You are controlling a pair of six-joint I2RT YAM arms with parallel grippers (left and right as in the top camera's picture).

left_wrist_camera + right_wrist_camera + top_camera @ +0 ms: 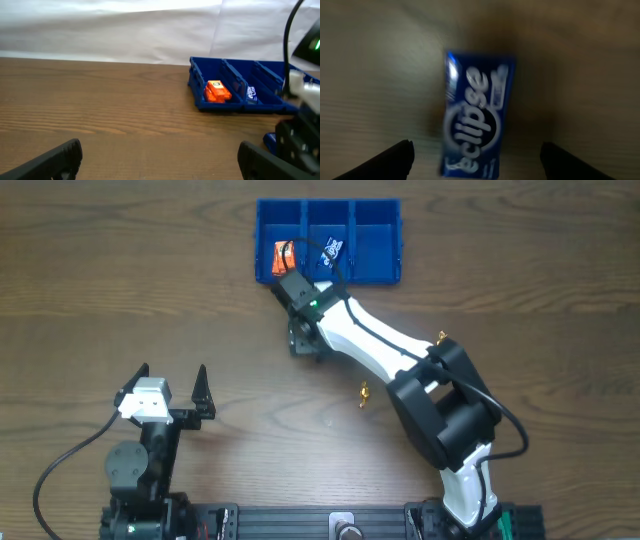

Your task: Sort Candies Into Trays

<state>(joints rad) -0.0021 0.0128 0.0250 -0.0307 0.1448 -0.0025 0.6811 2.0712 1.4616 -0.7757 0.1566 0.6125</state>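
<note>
One blue pack (477,115) lies flat on the table (120,280), a little in front of the near edge of the tray (376,250), toward its left corner. The right gripper (476,147) hangs straight above the pack, pointing down, jaws spread wide. One finger stands off to each side and neither touches the pack, so the gripper holds nothing. The right arm rises from the right end of the table's near edge and slants up and left across the middle, wrist bent down over the pack.

The tray sits at the middle of the table's far edge. An orange candy (281,255) lies in its left compartment and a blue-and-white candy (333,250) in the middle one. A small gold piece (364,392) lies on the table beside the right arm's elbow, well apart from the pack.

The left gripper (172,370) hovers near the left end of the near edge, jaws wide apart and holding nothing, its arm folded close over its base.
</note>
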